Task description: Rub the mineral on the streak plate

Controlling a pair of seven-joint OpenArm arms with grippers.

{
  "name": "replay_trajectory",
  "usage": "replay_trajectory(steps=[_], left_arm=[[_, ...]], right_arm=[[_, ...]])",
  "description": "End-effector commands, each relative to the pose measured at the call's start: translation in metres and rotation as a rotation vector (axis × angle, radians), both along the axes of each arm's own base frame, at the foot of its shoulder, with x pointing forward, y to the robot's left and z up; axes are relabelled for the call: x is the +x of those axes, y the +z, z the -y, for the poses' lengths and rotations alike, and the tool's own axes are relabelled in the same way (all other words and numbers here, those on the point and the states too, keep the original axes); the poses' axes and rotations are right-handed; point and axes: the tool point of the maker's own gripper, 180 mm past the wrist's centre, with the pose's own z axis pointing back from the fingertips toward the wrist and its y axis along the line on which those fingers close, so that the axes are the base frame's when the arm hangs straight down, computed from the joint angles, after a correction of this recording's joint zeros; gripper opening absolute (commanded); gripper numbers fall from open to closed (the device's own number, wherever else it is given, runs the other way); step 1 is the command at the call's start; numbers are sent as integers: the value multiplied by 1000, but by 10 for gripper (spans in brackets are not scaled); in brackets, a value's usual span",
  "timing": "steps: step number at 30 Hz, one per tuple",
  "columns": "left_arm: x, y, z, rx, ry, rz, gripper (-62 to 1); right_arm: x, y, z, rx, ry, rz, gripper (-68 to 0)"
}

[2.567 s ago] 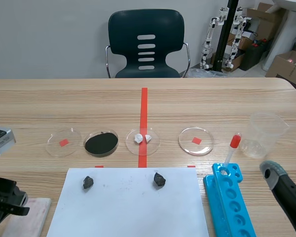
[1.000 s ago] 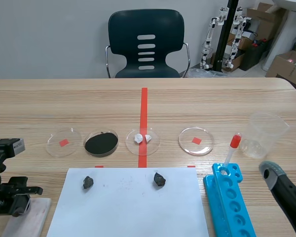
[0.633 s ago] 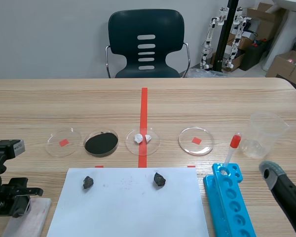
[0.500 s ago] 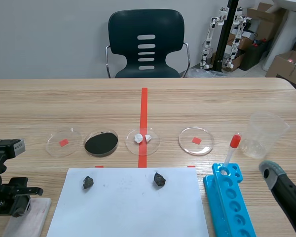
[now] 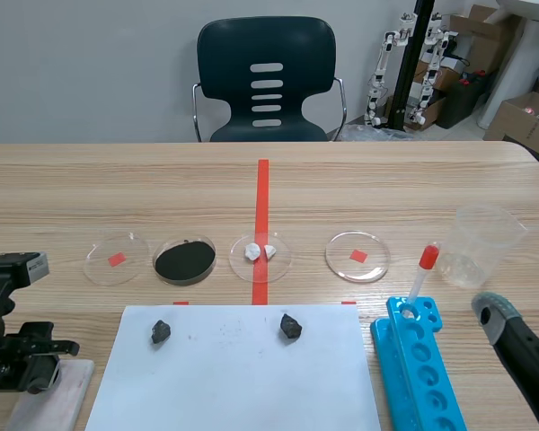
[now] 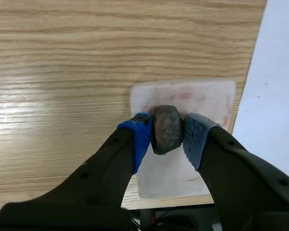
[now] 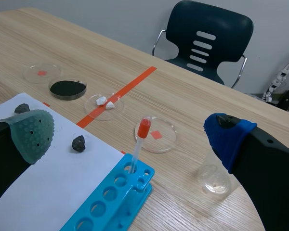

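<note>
Left wrist view gives us the clearest look at the small rounded dark brown-grey mineral (image 6: 166,129). It sits between the two blue pads of the left gripper (image 6: 166,138), which is clenched on it at its widest middle part. The mineral hangs over the white square streak plate (image 6: 202,96), which has faint reddish smears on it. We cannot tell whether the stone touches the plate or is just above it.

We judge the mineral to be hard, stiff and rather dense for such a small piece. Its surface looks rough and uneven, so it could turn between the soft pads when it is pushed sideways. The present hold across the middle seems to us the right one, with the lower end free for rubbing. The plate looks like a thin brittle tile lying loose on the wooden table (image 6: 62,57), so we think strong pressure may make it slide or chip.

Just beside the plate lies the large white sheet of paper (image 5: 234,368), with two small dark rock pieces (image 5: 160,331) (image 5: 290,326) on it. Beyond the paper stands a row of four round clear dishes: one with a red square (image 5: 116,259), one with black powder (image 5: 184,260), one with white fragments (image 5: 260,253) and another with a red square (image 5: 357,256). Further right are the blue plastic tube rack (image 5: 422,368) holding a red-capped dropper (image 5: 420,274), and a clear plastic beaker (image 5: 485,244). The right gripper (image 7: 130,136) is spread wide and holds nothing
</note>
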Motion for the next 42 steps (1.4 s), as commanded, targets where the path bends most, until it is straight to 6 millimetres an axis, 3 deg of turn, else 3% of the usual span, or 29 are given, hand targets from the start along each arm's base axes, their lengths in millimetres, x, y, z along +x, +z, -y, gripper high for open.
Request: replay_trajectory(steps=[1,11,29,35,42], left_arm=[[-1,-1,26,-94,-21,-1,-464],[4,1,37,-145,-31,32,-464],[-6,-7,-32,238,42,-32,-464],[-10,-5,-47,318,57,-50,-464],[-10,-4,-50,334,67,-49,-464]], right_arm=[[3,9,-2,11,12,33,4],[3,9,-2,11,12,33,4],[3,9,-2,11,12,33,4],[3,9,-2,11,12,33,4],[3,9,-2,11,12,33,4]])
